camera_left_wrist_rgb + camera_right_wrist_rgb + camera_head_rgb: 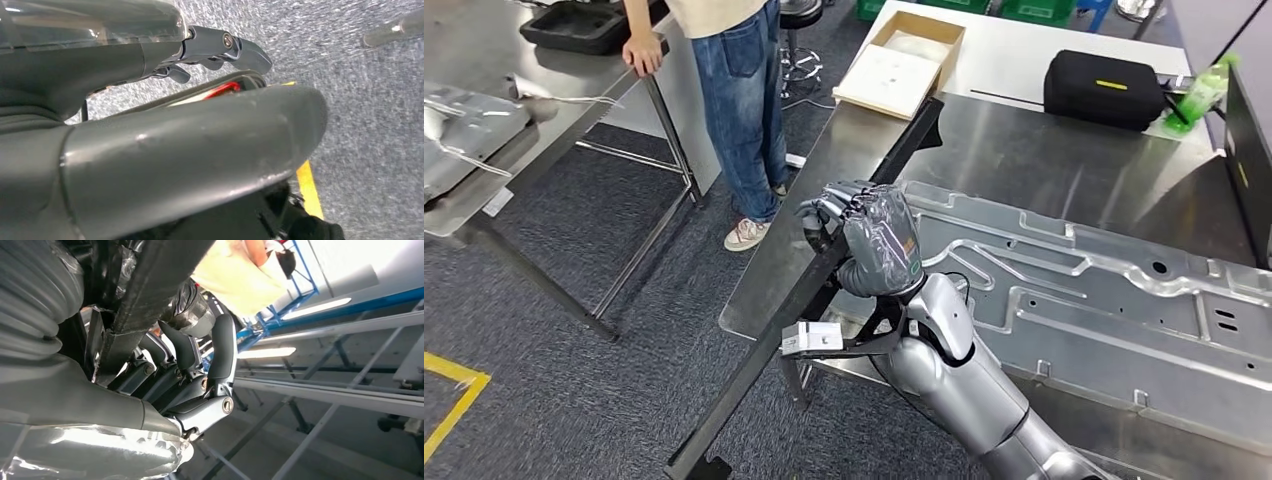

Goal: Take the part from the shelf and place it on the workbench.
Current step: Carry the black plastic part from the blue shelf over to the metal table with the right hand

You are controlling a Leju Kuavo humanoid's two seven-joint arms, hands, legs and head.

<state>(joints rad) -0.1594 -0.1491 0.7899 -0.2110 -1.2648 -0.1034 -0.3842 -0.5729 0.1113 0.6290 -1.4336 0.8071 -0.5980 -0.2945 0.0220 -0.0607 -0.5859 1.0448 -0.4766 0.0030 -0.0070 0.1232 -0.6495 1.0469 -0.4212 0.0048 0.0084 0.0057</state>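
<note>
My right hand wraps its fingers around the long black part, over the workbench; such length could swing and slip.

Around our bench
We see a person in jeans, an open cardboard box, a black case and a green bottle.

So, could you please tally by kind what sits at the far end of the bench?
Cardboard boxes: 1
Black cases: 1
Green bottles: 1
Total: 3
</note>
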